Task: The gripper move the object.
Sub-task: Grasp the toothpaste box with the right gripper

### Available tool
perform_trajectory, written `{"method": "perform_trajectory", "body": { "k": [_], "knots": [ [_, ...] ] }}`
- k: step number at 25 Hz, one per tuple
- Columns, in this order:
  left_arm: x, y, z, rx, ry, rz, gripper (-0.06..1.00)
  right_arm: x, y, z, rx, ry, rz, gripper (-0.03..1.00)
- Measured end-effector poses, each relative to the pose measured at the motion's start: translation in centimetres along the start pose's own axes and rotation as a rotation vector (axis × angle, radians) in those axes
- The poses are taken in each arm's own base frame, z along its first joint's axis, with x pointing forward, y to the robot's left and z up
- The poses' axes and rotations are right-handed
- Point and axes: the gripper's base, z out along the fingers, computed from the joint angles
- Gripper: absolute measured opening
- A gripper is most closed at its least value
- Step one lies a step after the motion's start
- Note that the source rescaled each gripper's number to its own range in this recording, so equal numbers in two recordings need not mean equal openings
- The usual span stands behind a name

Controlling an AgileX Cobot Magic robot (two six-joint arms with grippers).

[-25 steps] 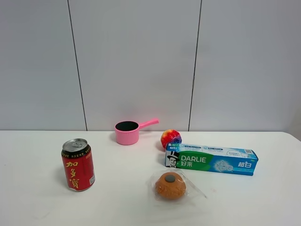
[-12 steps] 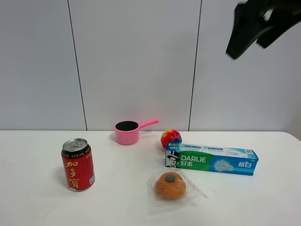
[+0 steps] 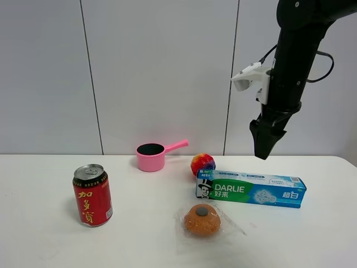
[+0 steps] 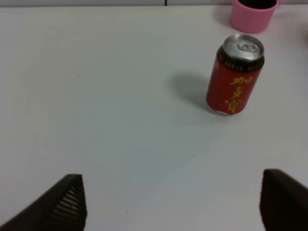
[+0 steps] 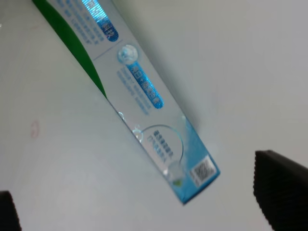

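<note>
White worktop (image 3: 44, 245) under a pale panelled wall, and the right gripper (image 3: 262, 149) hangs point-down over the right half of the scene, clear of everything. Below it and a touch nearer lies the toothpaste box (image 3: 251, 191), flat on the worktop. Its long axis runs left to right, with the face end on the left, near the rainbow ball (image 3: 203, 163). The right wrist view shows one end of the box ahead of two dark fingertips set wide, so those jaws stand apart and hold nothing. The left gripper (image 4: 173, 204) is outside the high view; its jaws are spread too, empty, facing the red can (image 4: 235, 74) over on the left. I'd call the right arm plainly the nearer one. Count: one box, one can, one ball, one pink pan (image 3: 152, 156), one wrapped bun (image 3: 202, 219).
</note>
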Motion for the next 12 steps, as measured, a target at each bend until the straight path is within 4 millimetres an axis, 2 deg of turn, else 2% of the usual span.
{"method": "perform_trajectory", "body": {
  "k": [4, 9, 12],
  "knots": [
    [0.0, 0.0, 0.0, 0.0, 0.0, 0.0, 1.0, -0.6, -0.3, 2.3, 0.014, -0.009, -0.083, 1.0],
    [0.0, 0.0, 0.0, 0.0, 0.0, 0.0, 1.0, -1.1, -0.7, 6.7, 0.031, 0.02, -0.159, 1.0],
    [0.0, 0.0, 0.0, 0.0, 0.0, 0.0, 1.0, -1.3, -0.6, 8.3, 0.026, 0.019, -0.168, 1.0]
  ]
}}
